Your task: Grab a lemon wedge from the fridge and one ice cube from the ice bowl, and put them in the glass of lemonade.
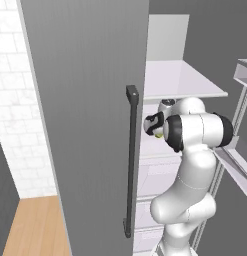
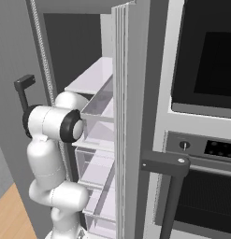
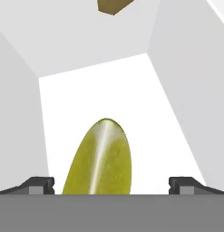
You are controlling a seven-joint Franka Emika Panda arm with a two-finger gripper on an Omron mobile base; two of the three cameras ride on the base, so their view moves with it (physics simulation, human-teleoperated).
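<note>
Hand (image 3: 111, 185) sits inside the fridge (image 1: 85, 125), jaws spread to their widest, nothing held; the two dark tips stand well apart at either side of the hand view.

Fridge: one tall grey door is closed beside the arm, with a long dark bar handle (image 1: 131, 160); the other door (image 2: 126, 116) is swung open. The white arm reaches in at the level just under the upper white shelf (image 1: 182, 80). White walls and the white floor (image 3: 168, 149) of a small container show below the hand.

Lemon wedge (image 3: 100, 158): yellow-green, lying in the small white container between the tips and closer to the left one. Long axis runs away from the hand, leaning slightly to the right at the far, rounded end. A pale streak follows that axis. In the left base view a bit of yellow-green (image 1: 158, 133) shows just under the hand.

A small tan-yellow thing (image 3: 114, 5) sits at the back of the compartment.

Step in hand, my judgement: approach to grasp the wedge. To do it well, shift sideways to centre the wedge, close across its short width, and keep the tips low so it does not squirt out.
</note>
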